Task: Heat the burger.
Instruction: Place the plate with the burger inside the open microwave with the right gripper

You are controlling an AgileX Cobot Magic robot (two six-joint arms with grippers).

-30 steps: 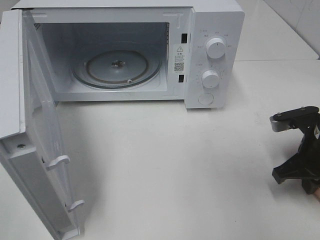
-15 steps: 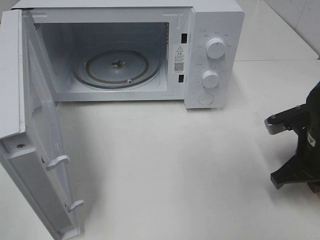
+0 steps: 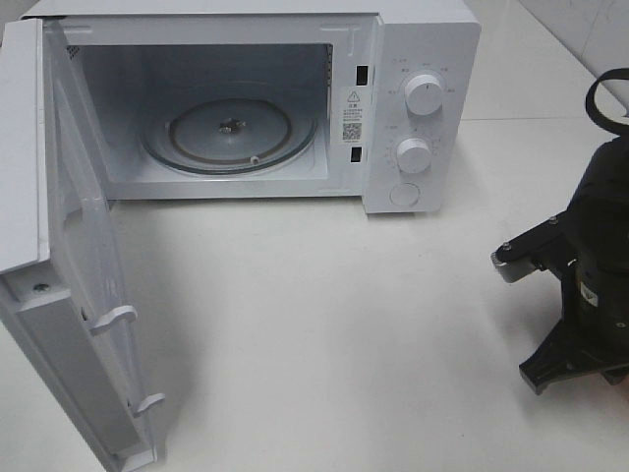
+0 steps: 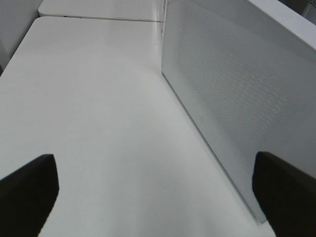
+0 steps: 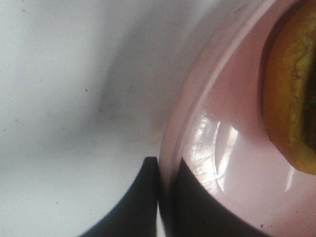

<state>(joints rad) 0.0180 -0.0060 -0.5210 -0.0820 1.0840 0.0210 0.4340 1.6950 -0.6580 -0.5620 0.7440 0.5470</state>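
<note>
At the right edge of the table, under your right arm, the right gripper is clamped on the rim of the pink plate, with one finger on each side of it. The burger sits on that plate, further in from the rim than the fingertips and not touched by them (the high camera shows only a sliver of the plate and no burger, with the arm above them). From the jaws, the microwave lies to the left and farther back, its turntable bare. Its door swings out to the near left. Your left gripper is spread wide with nothing in it, on the outer side of that door. The right arm is clearly the nearer one, so I judge the carry should go left and away, straight into the cavity mouth.
</note>
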